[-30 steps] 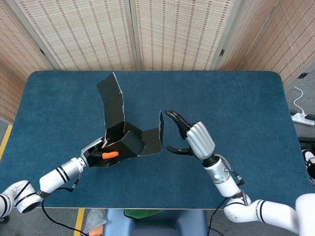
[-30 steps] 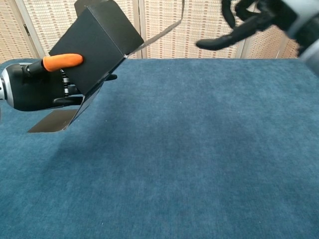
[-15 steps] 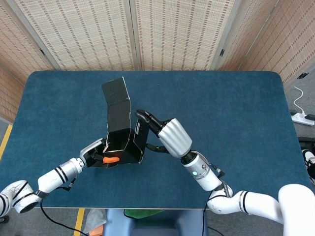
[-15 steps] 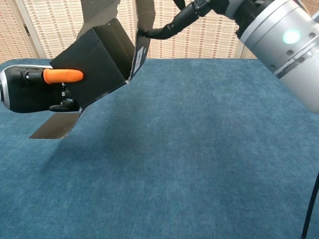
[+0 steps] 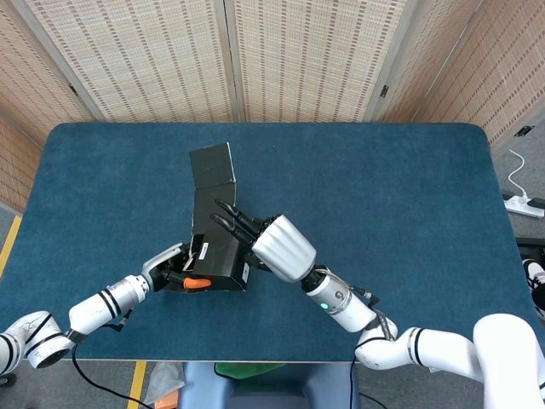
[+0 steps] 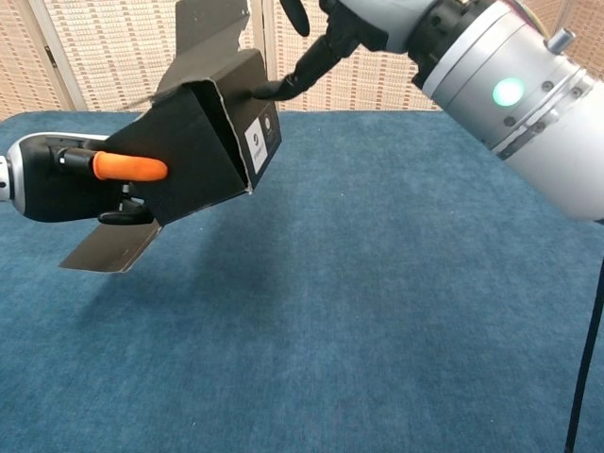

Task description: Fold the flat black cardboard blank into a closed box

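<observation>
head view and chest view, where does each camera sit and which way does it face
Head view: sits high, looks down on the blue table; both arms show, the left robot hand holding the black box, the right robot hand on it.
Chest view: sits low, looks forward across the table toward the screens; both hands close up.
Shared: the box, both hands, the table.

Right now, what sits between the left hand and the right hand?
Only the black box: the left hand grips its near end and the right hand presses its side flap, clearest in head view.
</observation>
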`<control>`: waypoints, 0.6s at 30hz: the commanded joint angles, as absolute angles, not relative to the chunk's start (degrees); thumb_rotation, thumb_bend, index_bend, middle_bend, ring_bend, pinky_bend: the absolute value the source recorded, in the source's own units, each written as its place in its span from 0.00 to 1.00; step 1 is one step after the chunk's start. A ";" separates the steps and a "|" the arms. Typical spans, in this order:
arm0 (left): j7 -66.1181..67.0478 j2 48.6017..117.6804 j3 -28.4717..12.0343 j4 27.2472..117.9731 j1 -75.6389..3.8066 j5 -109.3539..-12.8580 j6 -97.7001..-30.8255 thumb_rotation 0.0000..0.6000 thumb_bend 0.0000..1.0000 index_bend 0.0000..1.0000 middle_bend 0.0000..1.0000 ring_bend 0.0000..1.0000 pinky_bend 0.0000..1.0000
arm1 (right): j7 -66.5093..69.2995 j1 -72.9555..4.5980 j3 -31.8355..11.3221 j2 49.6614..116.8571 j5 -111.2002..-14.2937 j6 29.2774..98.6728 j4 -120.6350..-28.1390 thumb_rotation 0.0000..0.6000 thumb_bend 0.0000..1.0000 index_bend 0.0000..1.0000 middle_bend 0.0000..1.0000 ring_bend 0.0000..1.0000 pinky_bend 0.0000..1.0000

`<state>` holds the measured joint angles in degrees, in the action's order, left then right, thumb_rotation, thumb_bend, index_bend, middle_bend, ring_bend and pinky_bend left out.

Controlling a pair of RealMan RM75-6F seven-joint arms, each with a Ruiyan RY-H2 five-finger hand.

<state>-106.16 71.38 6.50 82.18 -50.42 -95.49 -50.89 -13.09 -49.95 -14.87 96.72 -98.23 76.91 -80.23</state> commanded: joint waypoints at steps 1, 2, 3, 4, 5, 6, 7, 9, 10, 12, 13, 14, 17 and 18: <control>-106.98 71.36 6.88 81.73 -50.62 -95.78 -51.04 1.00 0.21 0.36 0.40 0.65 0.86 | -13.21 -50.42 -13.79 97.48 -99.89 77.52 -78.04 1.00 0.00 0.00 0.09 0.66 1.00; -107.04 71.41 7.02 81.47 -50.70 -95.80 -50.96 1.00 0.21 0.36 0.40 0.65 0.86 | -12.98 -50.61 -13.52 97.67 -100.07 77.29 -77.56 1.00 0.00 0.02 0.14 0.67 1.00; -106.92 71.49 7.11 81.25 -50.78 -95.80 -50.84 1.00 0.21 0.36 0.40 0.65 0.86 | -12.96 -50.76 -13.41 97.81 -100.18 77.16 -77.28 1.00 0.00 0.06 0.19 0.68 1.00; -106.63 71.59 7.18 81.00 -50.86 -95.79 -50.68 1.00 0.21 0.36 0.40 0.65 0.86 | -13.09 -50.95 -13.32 97.92 -100.30 76.96 -77.04 1.00 0.00 0.13 0.24 0.69 1.00; -105.94 71.79 7.25 80.61 -50.95 -95.71 -50.44 1.00 0.21 0.36 0.40 0.65 0.86 | -13.25 -51.21 -13.16 98.05 -100.45 76.64 -76.83 1.00 0.00 0.16 0.27 0.70 1.00; -105.26 71.97 7.31 80.31 -50.99 -95.67 -50.27 1.00 0.21 0.36 0.39 0.65 0.86 | -13.46 -51.39 -13.02 98.11 -100.57 76.34 -76.70 1.00 0.00 0.21 0.30 0.71 1.00; -104.55 72.16 7.38 80.05 -51.02 -95.61 -50.11 1.00 0.21 0.36 0.39 0.65 0.86 | -13.75 -51.57 -12.81 98.15 -100.74 76.05 -76.50 1.00 0.00 0.25 0.34 0.71 1.00; -103.02 72.61 7.56 79.50 -51.09 -95.54 -49.74 1.00 0.21 0.35 0.38 0.64 0.86 | -14.13 -52.01 -12.08 98.34 -101.32 75.28 -75.82 1.00 0.00 0.32 0.38 0.72 1.00; -102.31 72.81 7.64 79.23 -51.13 -95.51 -49.54 1.00 0.21 0.35 0.38 0.64 0.86 | -14.31 -52.19 -11.67 98.47 -101.62 74.95 -75.37 1.00 0.00 0.35 0.40 0.73 1.00; -100.30 73.44 7.73 78.50 -51.21 -95.20 -48.89 1.00 0.21 0.35 0.38 0.64 0.86 | -14.80 -52.60 -10.82 99.01 -102.52 74.56 -73.93 1.00 0.00 0.40 0.43 0.74 1.00; -99.28 73.80 7.67 78.20 -51.17 -94.91 -48.63 1.00 0.21 0.35 0.38 0.64 0.86 | -15.20 -52.81 -10.24 99.21 -103.02 74.18 -73.16 1.00 0.00 0.42 0.44 0.74 1.00; -97.84 74.27 7.63 77.90 -51.14 -94.55 -48.23 1.00 0.21 0.35 0.37 0.64 0.86 | -15.67 -53.01 -9.63 99.48 -103.49 73.76 -72.23 1.00 0.01 0.44 0.45 0.75 1.00; -94.54 75.32 7.61 77.44 -51.17 -94.08 -47.41 1.00 0.21 0.35 0.37 0.64 0.86 | -15.93 -53.19 -8.34 100.38 -103.91 72.87 -69.93 1.00 0.02 0.45 0.46 0.75 1.00; -93.48 75.69 7.59 77.25 -51.19 -93.93 -47.12 1.00 0.21 0.35 0.37 0.64 0.86 | -15.72 -53.15 -7.97 100.74 -103.88 72.67 -69.22 1.00 0.02 0.45 0.46 0.75 1.00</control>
